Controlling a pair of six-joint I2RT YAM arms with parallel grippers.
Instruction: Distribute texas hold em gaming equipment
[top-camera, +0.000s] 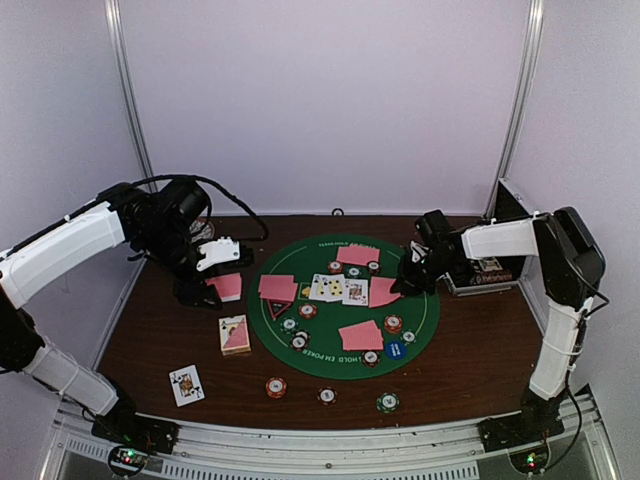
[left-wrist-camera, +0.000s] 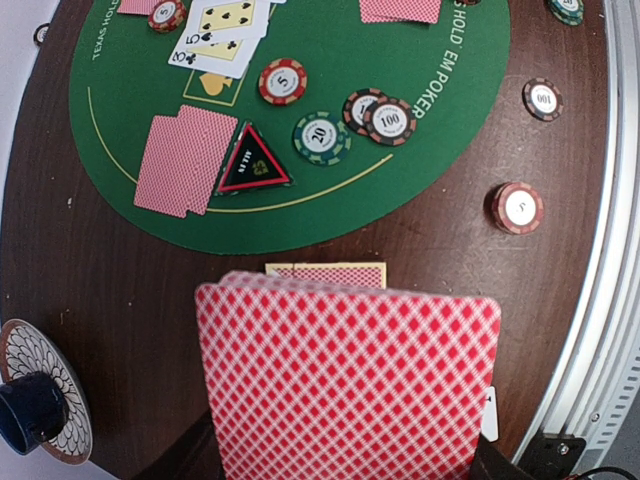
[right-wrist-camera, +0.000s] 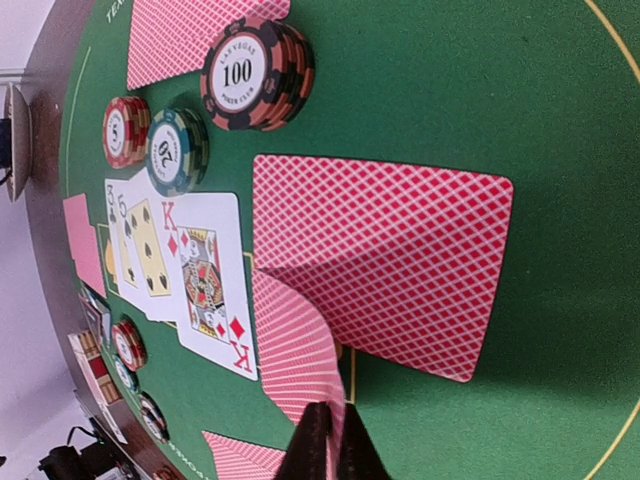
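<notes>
– Cards: who's got what, and where?

– L arm: left gripper (top-camera: 205, 292) is clamped tight on a stack of cards (left-wrist-camera: 345, 385), red backs up, off the green mat (left-wrist-camera: 340, 50) at approx 9 o'clock. R arm: right gripper (right-wrist-camera: 325, 450) is pinched closed on the edge of a single card (right-wrist-camera: 295, 360) at the mat's 3 o'clock. That card bows up off the felt.

– Rest of the kit?

– Face-up cards (right-wrist-camera: 205, 280) sit mid-mat, w/ chips (right-wrist-camera: 255, 75) dotted round them and a few more off the mat at 6 o'clock.

– How will it all handle?

– Cards look thin, light, slick and bendy. Lying flat they give nothing to bite, so I'd take one by an edge, as the R arm has. The stack could shear apart if the squeeze eases, so grip it squarely across its sides. Chips seem rigid and heavier; I'd pinch those across the rim.
</notes>
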